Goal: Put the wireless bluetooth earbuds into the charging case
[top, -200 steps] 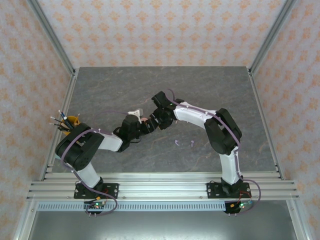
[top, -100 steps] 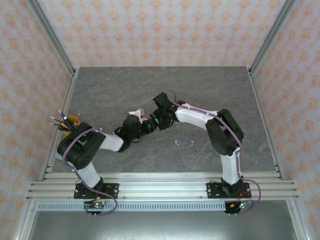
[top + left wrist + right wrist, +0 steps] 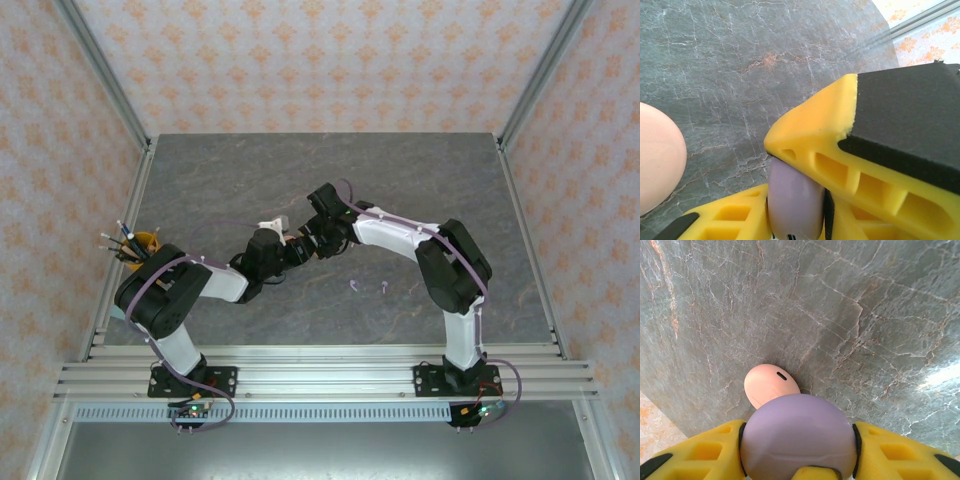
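A round lilac charging case (image 3: pixel 799 430) is closed and clamped between the yellow fingers of my right gripper (image 3: pixel 799 445). My left gripper (image 3: pixel 795 212) is closing on the same lilac case (image 3: pixel 794 200), which is seen edge-on there. Both grippers meet just above the table's middle, the left gripper (image 3: pixel 289 251) right beside the right gripper (image 3: pixel 306 244). A closed pale pink case (image 3: pixel 769 385) lies on the table just beyond them, also at the left edge of the left wrist view (image 3: pixel 655 155). Two lilac earbuds (image 3: pixel 353 288) (image 3: pixel 385 288) lie on the table nearer the bases. The pink earbuds are hidden.
A yellow cup of pens (image 3: pixel 135 243) stands at the table's left edge. The grey marble table (image 3: pixel 420 180) is bounded by metal frame rails and patterned walls.
The right gripper stays closed and the left gripper is closing on the lilac case at the same spot. The right arm's elbow has drifted slightly to the right.
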You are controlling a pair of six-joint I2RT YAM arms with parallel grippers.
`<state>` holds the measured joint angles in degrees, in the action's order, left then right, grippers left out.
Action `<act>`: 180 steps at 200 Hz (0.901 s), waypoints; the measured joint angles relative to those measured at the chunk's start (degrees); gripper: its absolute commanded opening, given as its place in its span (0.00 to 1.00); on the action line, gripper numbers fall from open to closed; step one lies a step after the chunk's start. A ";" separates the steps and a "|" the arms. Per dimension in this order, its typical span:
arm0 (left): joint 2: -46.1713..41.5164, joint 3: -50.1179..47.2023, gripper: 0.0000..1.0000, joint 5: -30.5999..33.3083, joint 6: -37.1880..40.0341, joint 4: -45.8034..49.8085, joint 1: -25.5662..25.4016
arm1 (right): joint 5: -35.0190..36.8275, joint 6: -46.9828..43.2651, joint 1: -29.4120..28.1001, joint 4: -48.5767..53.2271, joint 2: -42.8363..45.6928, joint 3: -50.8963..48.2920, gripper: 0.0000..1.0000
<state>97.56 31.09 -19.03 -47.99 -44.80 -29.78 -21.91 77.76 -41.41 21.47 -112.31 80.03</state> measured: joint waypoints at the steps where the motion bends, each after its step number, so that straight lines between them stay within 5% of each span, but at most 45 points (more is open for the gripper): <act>1: 0.00 0.00 0.28 0.02 0.00 0.00 -0.02 | 0.02 0.00 0.00 -0.02 0.00 -0.02 0.48; 47: 0.00 0.90 0.16 0.02 0.00 1.38 -0.22 | 0.46 0.09 0.24 -0.39 0.31 -0.46 0.51; 96: -0.50 2.32 0.11 0.07 1.27 2.99 -0.22 | 0.20 -0.96 1.05 -0.24 1.99 -1.20 0.77; 180: -12.55 4.66 0.11 -6.34 9.88 18.08 1.60 | 2.12 -16.48 11.80 0.35 22.03 -9.90 0.80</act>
<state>85.01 35.75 -25.36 -38.11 -26.72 -28.18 -19.79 61.28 -29.61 21.82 -90.28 70.13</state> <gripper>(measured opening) 0.222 0.795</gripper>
